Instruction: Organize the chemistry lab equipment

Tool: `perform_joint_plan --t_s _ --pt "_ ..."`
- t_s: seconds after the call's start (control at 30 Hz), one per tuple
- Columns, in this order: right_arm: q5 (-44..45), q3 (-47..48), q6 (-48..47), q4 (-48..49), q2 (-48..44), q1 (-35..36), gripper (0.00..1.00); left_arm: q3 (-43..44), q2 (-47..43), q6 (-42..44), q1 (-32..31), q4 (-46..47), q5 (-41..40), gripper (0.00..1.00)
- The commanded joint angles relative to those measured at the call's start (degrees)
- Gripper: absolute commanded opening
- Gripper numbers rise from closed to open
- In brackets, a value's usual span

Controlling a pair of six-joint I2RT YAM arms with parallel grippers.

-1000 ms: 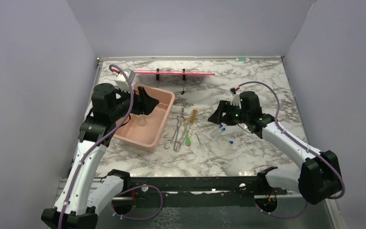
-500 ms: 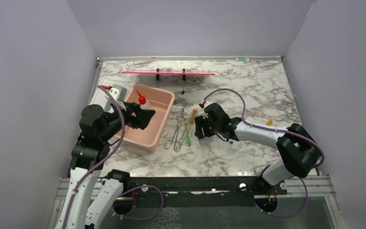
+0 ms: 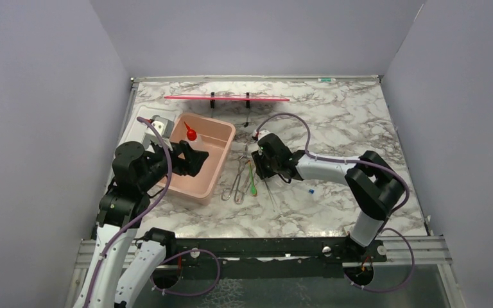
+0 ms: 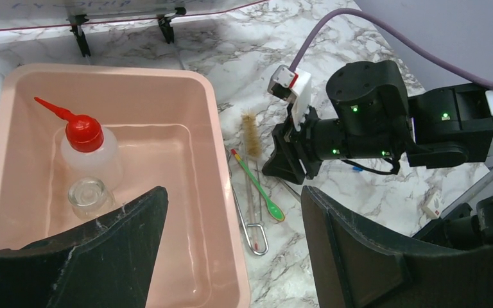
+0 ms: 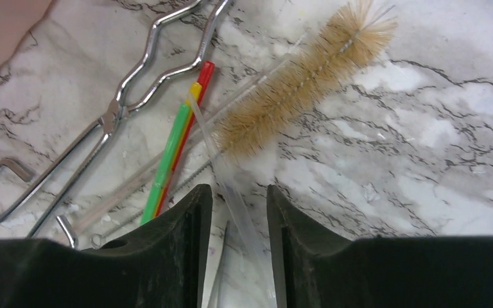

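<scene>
a grey-veined marble bench point(image 3: 359, 128) fills the floor of a lavender-walled booth, with both arms bolted along its near edge. a blue-capped tube point(image 3: 311, 191) lies alone on the marble, right of the bench's middle. a pair of thin metal tweezers lies slantwise just to its left. a separate clear rod shows in the right wrist view, and its far end runs up between the right gripper point(image 5: 239, 192) fingers. those fingers are a narrow gap apart, low over the marble on either side of the rod; i cannot tell whether they touch it. beside the gripper, toward the left edge, the green-handled tool point(image 5: 170, 154) lies flat, its far tip yellow and red. the metal scissor-like tongs point(image 5: 122, 102) lie just beyond it, their loops pointing to the near edge. the small brush point(image 5: 295, 83) angles away from the gripper toward the far edge, its tan bristles on bare marble and its wire stem crossing the rod. nearer the left edge sits the pink plastic tub point(image 4: 212, 128). the left gripper point(image 4: 232, 192) hangs over its near rim with fingers spread wide and nothing between them. inside the tub, the glass vial point(image 4: 90, 196) stands mouth up. touching it on the far side is the clear squeeze bottle with red nozzle point(image 4: 90, 151), upright, its spout tilted toward the far left corner. a white tray point(image 3: 140, 122) lies between the tub and that corner. along the far edge a long pink strip point(image 3: 228, 97) rests across two small black stands.
</scene>
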Motion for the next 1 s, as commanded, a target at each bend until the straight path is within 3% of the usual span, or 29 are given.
perform_joint_plan --t_s 0.0,0.2,0.37,0.63,0.97 --pt "1.9 3.0 -3.0 0.0 2.3 1.4 0.36 0.3 0.4 0.5 -0.3 0.2 -1.8 0.79" --pt "3.0 1.5 -4.6 0.6 -0.6 1.7 0.16 0.5 1.4 0.4 -0.3 0.4 -2.2 0.79" --pt "2.1 -1.4 -4.6 3.5 -7.9 1.7 0.06 0.1 2.7 -1.0 -0.3 2.1 0.4 0.79" --pt "-1.3 -3.0 2.1 6.5 -20.5 1.6 0.05 -2.3 5.1 -8.3 -0.3 9.5 7.8 0.79" --pt "-11.3 -7.4 27.5 23.7 -29.7 1.7 0.05 -14.5 8.5 -27.3 -0.9 30.2 19.1 0.78"
